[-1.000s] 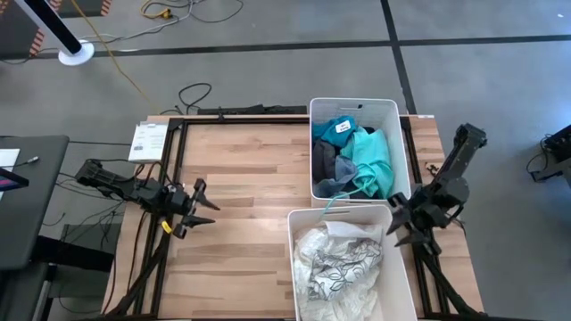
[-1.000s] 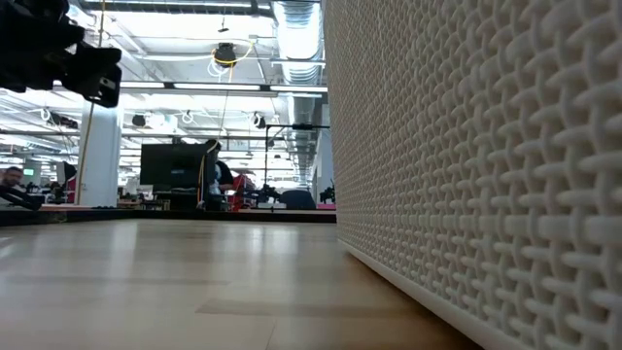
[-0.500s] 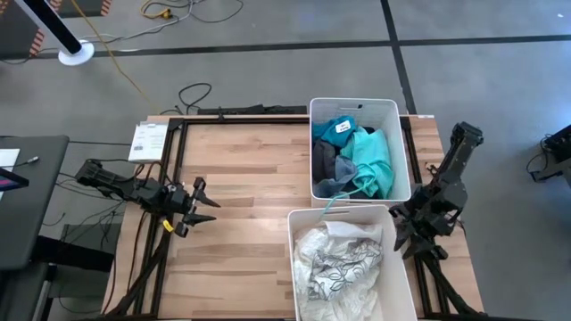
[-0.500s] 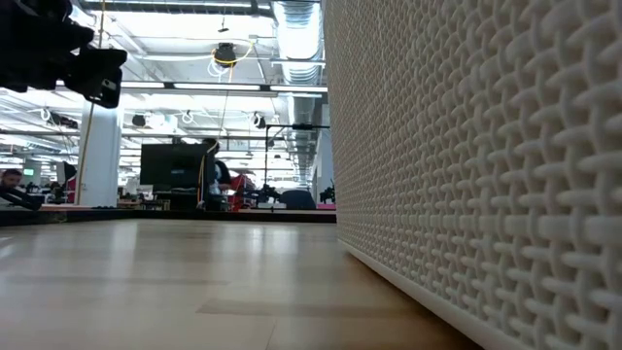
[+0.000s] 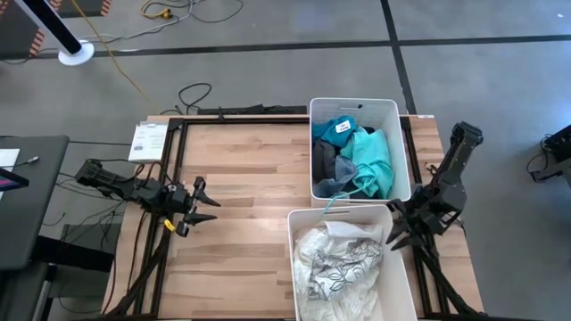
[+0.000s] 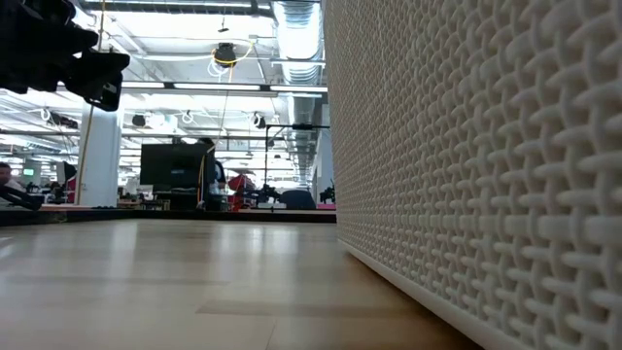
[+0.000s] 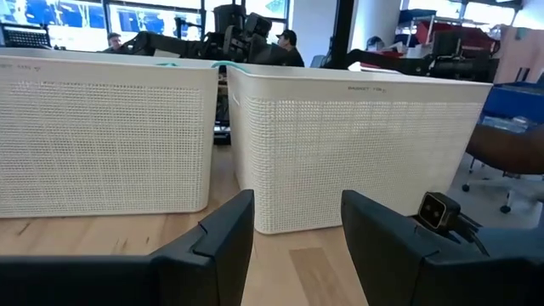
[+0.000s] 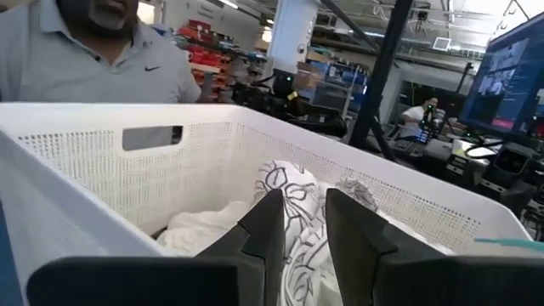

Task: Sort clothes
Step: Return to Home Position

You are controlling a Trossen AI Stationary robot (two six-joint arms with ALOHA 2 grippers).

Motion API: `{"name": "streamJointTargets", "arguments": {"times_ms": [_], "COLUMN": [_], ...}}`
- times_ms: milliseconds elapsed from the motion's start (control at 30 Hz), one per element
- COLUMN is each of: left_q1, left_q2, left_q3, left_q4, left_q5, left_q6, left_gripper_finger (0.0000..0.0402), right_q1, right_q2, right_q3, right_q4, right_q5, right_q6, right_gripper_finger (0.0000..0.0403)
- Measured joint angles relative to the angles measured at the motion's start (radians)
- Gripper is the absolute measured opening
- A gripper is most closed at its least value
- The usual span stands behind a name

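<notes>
the wooden surface [image 5: 241, 169] carries two white bins set end to end along its right-arm side. the far bin [image 5: 354, 102] holds a heap of teal, grey-blue and dark clothes [image 5: 359, 157]. the near bin [image 5: 292, 245] holds the white clothes, with a leaf-print shirt [image 5: 339, 260] on top. every garment that shows lies inside a bin, so the sorting looks finished and what remains is, i judge, only pulling the arms back.

the right end effector [image 5: 399, 230] is by far the nearer one. it sits just outside the near bin's outer wall and points inward over the rim, straight at the leaf-print shirt. its fingers are a little apart and hold nothing. the clothes lie ahead of it toward the middle of the surface, so a clean retreat means backing outward, away from the wall.

the left end effector [image 5: 198, 207] hangs over the opposite edge, well apart from both bins, facing them across bare wood. its fingers [image 7: 223, 231] are partly open and empty.
</notes>
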State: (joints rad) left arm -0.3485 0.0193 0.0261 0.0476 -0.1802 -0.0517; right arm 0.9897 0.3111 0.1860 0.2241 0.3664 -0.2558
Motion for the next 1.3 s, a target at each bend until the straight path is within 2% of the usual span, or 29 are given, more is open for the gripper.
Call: {"name": "streamJointTargets", "arguments": {"times_ms": [467, 1300], "left_q1": [0.000, 0.000], "left_q2": [0.000, 0.000], "left_q3": [0.000, 0.000], "left_q4": [-0.009, -0.011], "left_q5": [-0.003, -0.005], "left_q6": [0.058, 0.055], "left_gripper_finger": [0.0173, 0.0173], "right_q1": [-0.031, -0.031], "right_q2": [0.002, 0.002], "right_q3": [0.000, 0.001], "right_q4": [-0.005, -0.007], "right_q5": [0.002, 0.003], "right_q6": [0.002, 0.003], "right_gripper_finger": [0.0103, 0.0103]}}
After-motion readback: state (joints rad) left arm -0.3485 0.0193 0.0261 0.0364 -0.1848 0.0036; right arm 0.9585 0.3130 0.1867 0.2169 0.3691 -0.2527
